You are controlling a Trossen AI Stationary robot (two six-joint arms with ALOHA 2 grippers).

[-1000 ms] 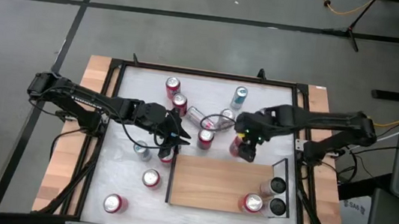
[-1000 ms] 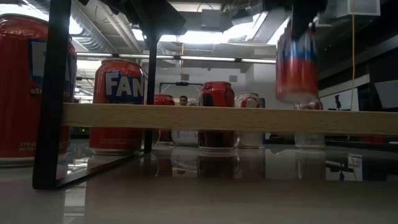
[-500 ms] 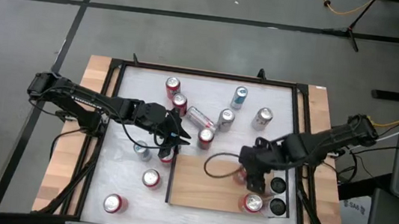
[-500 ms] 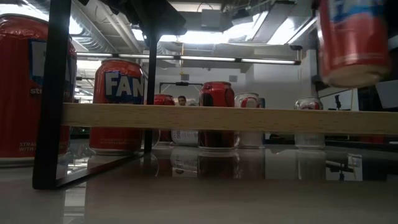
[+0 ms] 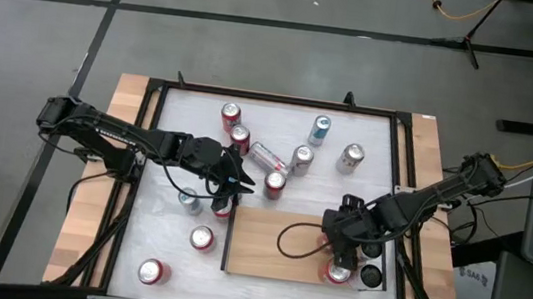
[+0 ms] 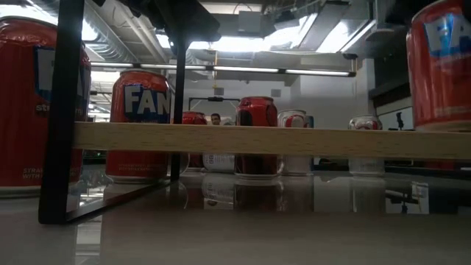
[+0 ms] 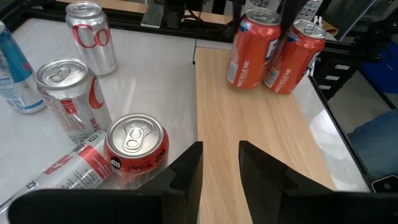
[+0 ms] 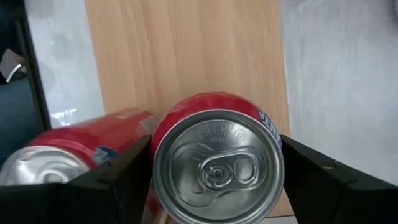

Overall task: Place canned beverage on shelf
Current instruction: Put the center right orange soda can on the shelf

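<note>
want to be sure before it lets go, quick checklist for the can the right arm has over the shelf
1. Right gripper shut on the orange can: ok.
2. Can upright, top facing up: ok.
3. Can over the shelf, not the white table: ok.
4. Can bottom resting on the board: cannot tell.
5. Gap to the neighbouring can on the shelf: not ok, they look touching.
6. Left gripper away from the drop spot: ok.
</note>
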